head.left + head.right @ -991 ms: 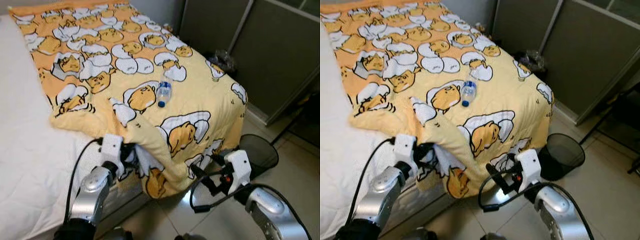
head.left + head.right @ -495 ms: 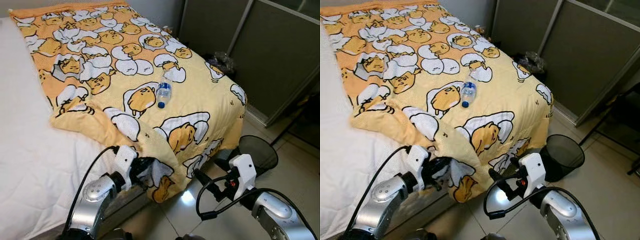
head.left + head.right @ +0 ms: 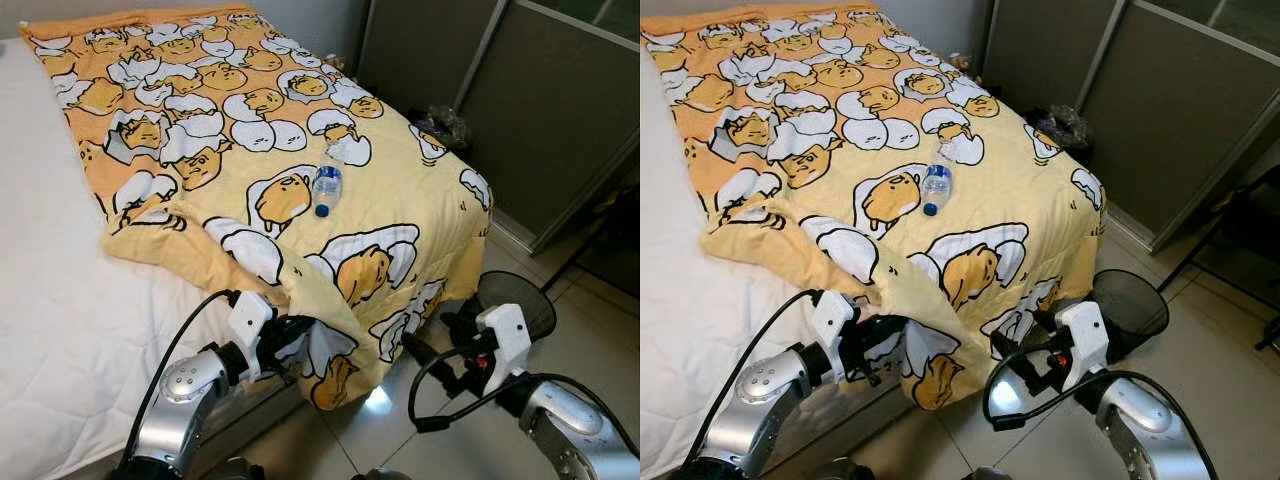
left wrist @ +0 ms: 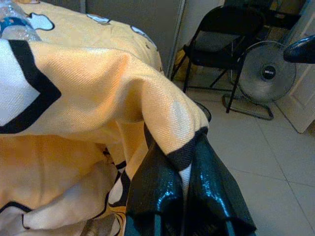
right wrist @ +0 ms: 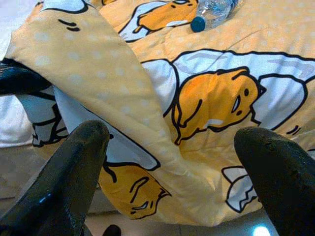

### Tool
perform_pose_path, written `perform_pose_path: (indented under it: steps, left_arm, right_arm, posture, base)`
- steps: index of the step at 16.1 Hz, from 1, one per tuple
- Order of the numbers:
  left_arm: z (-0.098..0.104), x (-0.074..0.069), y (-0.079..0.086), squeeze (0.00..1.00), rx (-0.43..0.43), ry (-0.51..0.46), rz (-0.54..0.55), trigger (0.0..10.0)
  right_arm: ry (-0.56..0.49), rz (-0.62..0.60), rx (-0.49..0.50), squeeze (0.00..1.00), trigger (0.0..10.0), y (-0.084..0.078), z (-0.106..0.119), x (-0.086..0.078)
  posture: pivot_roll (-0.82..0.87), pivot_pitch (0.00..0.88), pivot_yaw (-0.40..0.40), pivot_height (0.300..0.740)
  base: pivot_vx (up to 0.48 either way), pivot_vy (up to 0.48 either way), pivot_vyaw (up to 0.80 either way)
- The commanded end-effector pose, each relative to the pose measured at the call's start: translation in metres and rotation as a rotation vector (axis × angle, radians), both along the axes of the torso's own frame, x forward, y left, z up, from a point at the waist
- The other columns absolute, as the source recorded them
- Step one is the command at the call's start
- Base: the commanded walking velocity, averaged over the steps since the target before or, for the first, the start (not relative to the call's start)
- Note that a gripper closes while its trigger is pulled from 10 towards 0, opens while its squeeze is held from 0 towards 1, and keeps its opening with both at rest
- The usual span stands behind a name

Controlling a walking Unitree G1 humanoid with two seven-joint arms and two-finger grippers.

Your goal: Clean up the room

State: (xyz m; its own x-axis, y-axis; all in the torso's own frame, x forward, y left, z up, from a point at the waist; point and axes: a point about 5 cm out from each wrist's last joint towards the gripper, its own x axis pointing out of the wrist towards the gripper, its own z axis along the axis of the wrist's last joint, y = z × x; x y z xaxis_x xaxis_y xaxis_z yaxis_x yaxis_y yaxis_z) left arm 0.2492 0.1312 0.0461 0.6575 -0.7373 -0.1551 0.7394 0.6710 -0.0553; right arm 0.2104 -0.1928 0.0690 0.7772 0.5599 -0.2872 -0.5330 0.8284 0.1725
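left gripper (image 4: 179,169): fingers pinched tight on a fold of the blanket (image 3: 250,130) at its near corner – cloth is squeezed between the two black pads in the left wrist view. Since a second ago this arm has moved toward 3 o'clock, taking the corner with it.
right gripper (image 3: 432,358): fingers spread wide, holding nothing. It sits at 4 o'clock off the bed corner, just beside the hanging blanket edge, and has drifted slightly toward 3 o'clock.
blanket: the near corner still hangs over the bed's edge at 6 o'clock – white cover is exposed left of it. The fold at the corner is still creased, not flat.
bottle (image 3: 326,185): lies on the blanket near the bed's middle, unmoved, cap toward 6 o'clock.
bin (image 3: 520,300): on the floor at 3 o'clock, beside the bed foot.
meaning: the spread looks partly done; bottle still needs clearing, likely into the bin.
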Motion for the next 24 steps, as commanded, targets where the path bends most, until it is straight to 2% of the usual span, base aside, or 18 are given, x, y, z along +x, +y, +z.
perform_pose_path:
  steps: [1,4,6,7,9,11,15,22,23,24]
  left_arm:
    - [0.0071,-0.0009,-0.0041,0.0,0.0,-0.048,-0.027,0.0]
    - [0.0067,-0.0044,-0.0037,0.0,-0.006,-0.055,-0.028,0.0]
    - [0.0036,-0.0025,0.0004,0.0,0.032,-0.053,0.027,0.0]
    - [0.0031,-0.0015,0.0017,0.0,0.041,-0.053,0.044,1.6]
    - [0.0043,-0.0007,0.0022,0.0,0.023,-0.052,0.053,0.0]
    - [0.0048,-0.0007,0.0024,0.0,0.015,-0.048,0.058,0.0]
    - [0.0047,0.0015,0.0007,0.0,0.008,-0.026,0.075,0.0]
    - [0.0059,0.0017,0.0004,0.0,0.019,-0.042,0.084,0.0]
    - [0.0053,0.0021,0.0,0.0,0.029,-0.042,0.087,2.7]
    - [0.0043,0.0018,-0.0026,0.0,0.052,-0.05,0.076,2.8]
  right_arm:
    - [-0.013,-0.011,-0.011,0.0,10.0,-0.0063,0.0049,0.002]
    - [-0.008,-0.009,-0.014,0.0,10.0,-0.0066,0.0036,0.001]
    - [-0.003,-0.012,-0.014,0.0,10.0,-0.0067,0.0028,0.0008]
    - [-0.002,-0.012,-0.013,0.0,10.0,-0.0065,0.0025,0.0007]
    - [0.003,-0.013,-0.011,0.0,10.0,-0.0059,0.0013,-0.0001]
    - [0.007,-0.013,-0.009,0.0,10.0,-0.0054,0.0003,-0.0009]
    - [0.017,-0.015,-0.007,0.0,10.0,-0.0051,-0.0016,-0.0031]
    - [0.024,-0.018,-0.007,0.0,10.0,-0.0055,-0.0028,-0.006]
    - [0.024,-0.018,-0.007,0.0,10.0,-0.005,-0.0029,-0.0066]
    - [0.026,-0.017,-0.005,0.0,10.0,-0.0043,-0.0031,-0.0073]
  posture:
    - [-0.08,0.008,-0.062,0.723]
    - [-0.08,0.007,-0.061,0.723]
    - [-0.08,0.007,-0.06,0.723]
    - [-0.08,0.007,-0.06,0.723]
    - [-0.08,0.007,-0.06,0.723]
    - [-0.08,0.011,-0.058,0.723]
    - [-0.08,0.012,-0.056,0.723]
    - [-0.08,0.018,-0.05,0.723]
    - [-0.08,0.02,-0.049,0.723]
    - [-0.08,0.021,-0.048,0.723]
  base:
    - [0.0,0.0,0.0]
    - [0.0,0.0,0.0]
    - [0.0,0.0,0.0]
    - [0.0,0.0,0.0]
    - [0.0,0.0,0.0]
    - [0.0,0.0,0.0]
    - [-0.48,0.0,0.0]
    - [0.0,0.0,0.0]
    - [0.0,0.0,0.0]
    - [0.0,0.0,0.0]
